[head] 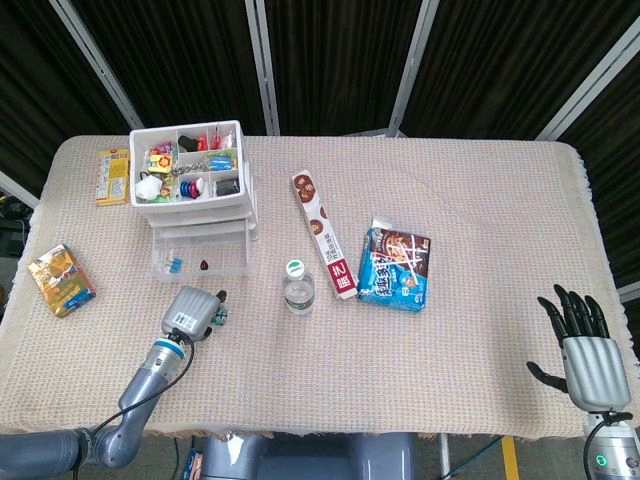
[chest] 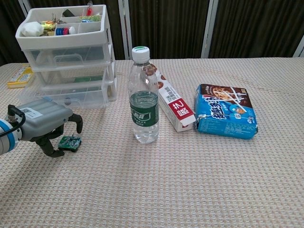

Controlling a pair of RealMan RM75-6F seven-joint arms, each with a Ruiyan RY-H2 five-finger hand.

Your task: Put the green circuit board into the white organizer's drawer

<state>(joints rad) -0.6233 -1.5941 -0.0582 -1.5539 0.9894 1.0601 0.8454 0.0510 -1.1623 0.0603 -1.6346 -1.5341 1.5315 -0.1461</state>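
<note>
Looking down from the head view, the left hand (head: 193, 311) sits over the small green circuit board (head: 217, 319), which peeks out at its right edge on the beige woven tablecloth (head: 480, 200); whether the fingers actually grip the board cannot be told from here. Just above the hand, the white plastic three-tier organizer (head: 190, 195) has its lowest clear drawer (head: 200, 262) pulled out toward the robot, with a few small items inside. A clear water bottle with a white cap (head: 297, 287) stands to the right of the board, then a long red-and-white box (head: 322, 232) and a blue snack packet (head: 395, 265). A yellow box (head: 113, 175) lies left of the organizer and an orange foil packet (head: 61, 280) near the table's left edge. The right hand (head: 581, 344) rests well apart at the near right corner, fingers spread and holding nothing. Seen from the chest view, the left hand (chest: 45, 125) arches over the green circuit board (chest: 70, 142), its dark fingers (chest: 77, 123) curled down on both sides of it, with the thumb tip close against the board's left edge; the board lies flat on the cloth, in front of the organizer (chest: 66, 54).
</note>
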